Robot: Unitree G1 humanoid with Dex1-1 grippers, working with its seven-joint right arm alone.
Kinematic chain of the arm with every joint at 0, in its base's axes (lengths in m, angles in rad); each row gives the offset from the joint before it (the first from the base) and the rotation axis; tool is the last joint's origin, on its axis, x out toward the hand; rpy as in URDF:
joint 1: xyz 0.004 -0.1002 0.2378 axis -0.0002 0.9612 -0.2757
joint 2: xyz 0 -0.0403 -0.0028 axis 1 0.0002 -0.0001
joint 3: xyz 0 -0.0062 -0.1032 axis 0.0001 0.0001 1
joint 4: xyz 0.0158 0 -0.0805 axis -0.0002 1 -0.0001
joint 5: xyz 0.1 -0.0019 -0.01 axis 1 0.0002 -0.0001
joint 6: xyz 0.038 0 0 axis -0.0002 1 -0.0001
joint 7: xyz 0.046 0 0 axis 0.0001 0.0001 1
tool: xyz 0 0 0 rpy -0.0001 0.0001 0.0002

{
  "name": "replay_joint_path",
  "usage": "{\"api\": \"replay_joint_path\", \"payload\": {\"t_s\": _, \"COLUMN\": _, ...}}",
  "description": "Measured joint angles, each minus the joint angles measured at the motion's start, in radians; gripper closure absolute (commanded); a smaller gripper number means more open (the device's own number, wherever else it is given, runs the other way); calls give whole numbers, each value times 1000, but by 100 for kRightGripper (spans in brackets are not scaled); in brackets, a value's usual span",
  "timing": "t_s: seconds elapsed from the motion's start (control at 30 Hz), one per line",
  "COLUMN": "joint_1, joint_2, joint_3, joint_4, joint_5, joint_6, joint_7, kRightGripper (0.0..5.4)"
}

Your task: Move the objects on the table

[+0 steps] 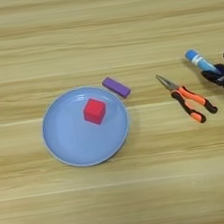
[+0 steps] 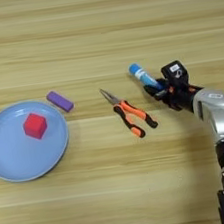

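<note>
My right gripper (image 2: 157, 90) comes in from the right and is shut on the lower end of a blue glue-stick tube (image 2: 143, 76) with a white band, whose cap points up and to the left. Orange-handled pliers (image 2: 130, 112) lie flat on the tan wooden table (image 2: 120, 193), just left of the gripper. A red cube (image 1: 94, 111) sits inside a light blue plate (image 1: 73, 142). Just off the plate's upper right rim lies a flat purple bar (image 1: 116, 87). In the left eye view only the gripper's (image 1: 215, 74) fingertips show at the right edge.
The silver forearm (image 2: 221, 119) runs down the right side of the right eye view. Bare wood stretches across the far half of the table and along the near edge.
</note>
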Motion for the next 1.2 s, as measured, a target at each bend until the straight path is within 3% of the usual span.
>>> {"api": "replay_joint_path", "payload": {"t_s": 0.67, "joint_1": 24, "joint_2": 5, "joint_3": 15, "joint_4": 58, "joint_5": -7, "joint_6": -31, "joint_7": 13, "kRightGripper": 402}}
{"api": "replay_joint_path", "payload": {"t_s": 0.7, "joint_1": 24, "joint_2": 5, "joint_3": 16, "joint_4": 58, "joint_5": -7, "joint_6": -31, "joint_7": 13, "kRightGripper": 373}}
{"api": "replay_joint_path", "payload": {"t_s": 1.2, "joint_1": 27, "joint_2": 14, "joint_3": 19, "joint_4": 51, "joint_5": -3, "joint_6": -31, "joint_7": 13, "kRightGripper": 223}}
